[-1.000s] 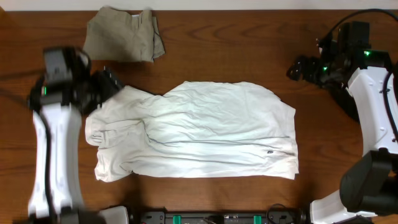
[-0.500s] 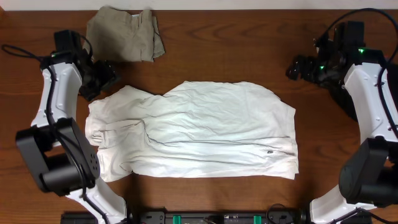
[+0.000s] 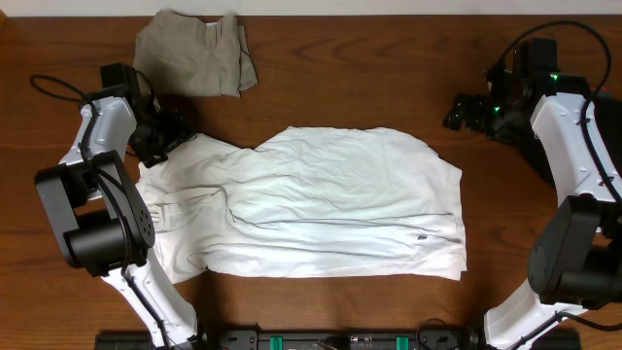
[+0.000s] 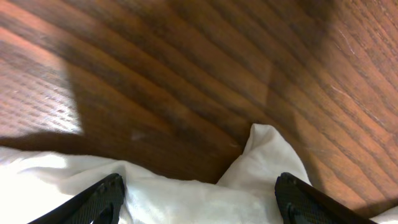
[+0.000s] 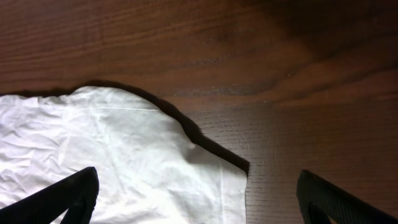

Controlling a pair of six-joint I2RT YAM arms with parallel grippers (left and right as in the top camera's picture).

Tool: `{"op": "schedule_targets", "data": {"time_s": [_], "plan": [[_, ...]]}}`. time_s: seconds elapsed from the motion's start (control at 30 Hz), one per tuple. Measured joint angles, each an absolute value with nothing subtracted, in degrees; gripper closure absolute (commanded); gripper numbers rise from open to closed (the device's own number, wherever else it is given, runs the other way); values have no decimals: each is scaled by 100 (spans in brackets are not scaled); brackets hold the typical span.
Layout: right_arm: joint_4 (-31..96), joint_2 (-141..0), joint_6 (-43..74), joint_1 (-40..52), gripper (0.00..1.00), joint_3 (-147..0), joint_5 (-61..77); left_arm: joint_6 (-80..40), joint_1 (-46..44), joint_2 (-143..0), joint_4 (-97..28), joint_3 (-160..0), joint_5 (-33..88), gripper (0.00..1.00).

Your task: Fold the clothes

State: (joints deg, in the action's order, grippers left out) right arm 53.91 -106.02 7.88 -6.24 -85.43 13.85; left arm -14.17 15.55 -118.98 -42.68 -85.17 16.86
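Here, the white T-shirt lies spread mid-table, with khaki trousers at far left. The left gripper, wide open and empty, straddles the shirt's far-left corner. The right gripper, fully open and empty, hangs beyond the far-right edge. Risk: a shallow pinch could slip, bunching the cloth.

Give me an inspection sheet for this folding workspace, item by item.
Surface: wooden table, dark brown.
Job's things: white T-shirt spread mid-table, wrinkled; khaki trousers bundled at the far left.
Clutter: nothing seen.
Grippers: left gripper open at the T-shirt's far left corner; right gripper open, apart from the shirt.
Cables: black cable by the left arm, more by the right.
Surroundings: pale strip beyond the far edge.
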Motion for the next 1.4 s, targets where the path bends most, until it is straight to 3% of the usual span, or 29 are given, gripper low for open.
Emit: {"op": "schedule_targets", "data": {"time_s": [0.2,0.33,0.4,0.57,0.7,0.87,1.4], "plan": [[5393,-10602,777,-624,1,-8543,1385,-1302,1555,-11898,-4187,-8521,1833,30],[5395,-10602,773,-624,1,-8543,1385,-1181,1555,-11900,-4163,-8521,1940,42],[5393,-10602,757,-624,1,-8543,1387,-1146,1555,-11900,-4156,-8521,1962,43],[5387,-10602,755,-624,1,-8525,1406,-1107,1555,-11900,-4150,-8521,1975,40],[5363,-10602,753,-622,1,-8506,1413,-1011,1553,-11900,-4147,-8521,1981,25],[5330,-10602,751,-617,1,-8503,1413,-891,1520,-11900,-4150,-8521,1981,14],[5325,-10602,716,-615,1,-8499,1413,-742,1509,-11900,-4152,-8521,2657,13]]}}
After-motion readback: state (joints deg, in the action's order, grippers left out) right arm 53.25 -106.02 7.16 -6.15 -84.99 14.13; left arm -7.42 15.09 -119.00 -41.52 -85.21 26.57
